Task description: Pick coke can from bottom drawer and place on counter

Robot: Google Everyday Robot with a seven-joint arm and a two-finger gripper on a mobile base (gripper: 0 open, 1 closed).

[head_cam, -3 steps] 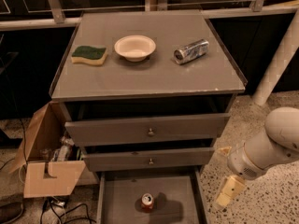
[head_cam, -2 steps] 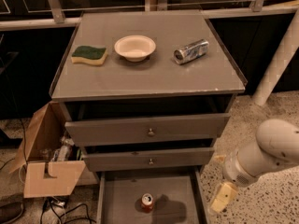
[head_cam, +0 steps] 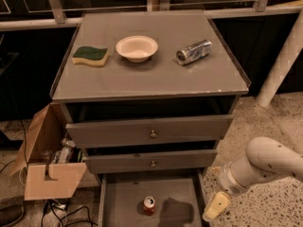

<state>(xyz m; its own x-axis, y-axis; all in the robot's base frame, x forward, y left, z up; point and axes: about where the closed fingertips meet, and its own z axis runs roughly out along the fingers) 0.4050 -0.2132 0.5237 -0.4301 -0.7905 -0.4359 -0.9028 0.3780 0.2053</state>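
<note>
Now the gripper (head_cam: 216,207) hangs low at the right side of the open bottom drawer (head_cam: 180,193), its pale yellowish tip over the drawer's right wall and pointing down and to the left. Whether it is open or closed cannot be told from this view, and it has hold of nothing. Compared with a second ago, the white arm (head_cam: 265,162) has sunk and swung in toward the cabinet, so the gripper sits lower and nearer the drawer than it did. The coke can (head_cam: 149,205) has not moved. It stands upright on the drawer's flat grey floor, about mid-width, silver top showing. It is apart from the gripper, with a dark shadow on the floor between them. Above, the two upper drawers (head_cam: 151,130) with small round knobs stay partly pulled out as before. On the bench (head_cam: 156,82) nothing has shifted. A green and yellow sponge (head_cam: 90,56) lies at the left, a white bowl (head_cam: 137,48) sits beside it near the middle, and a shiny silver can (head_cam: 194,52) lies on its side to the right. A cardboard box (head_cam: 49,178) stands open on the speckled floor (head_cam: 270,122) left of the cabinet, with cables near it.
</note>
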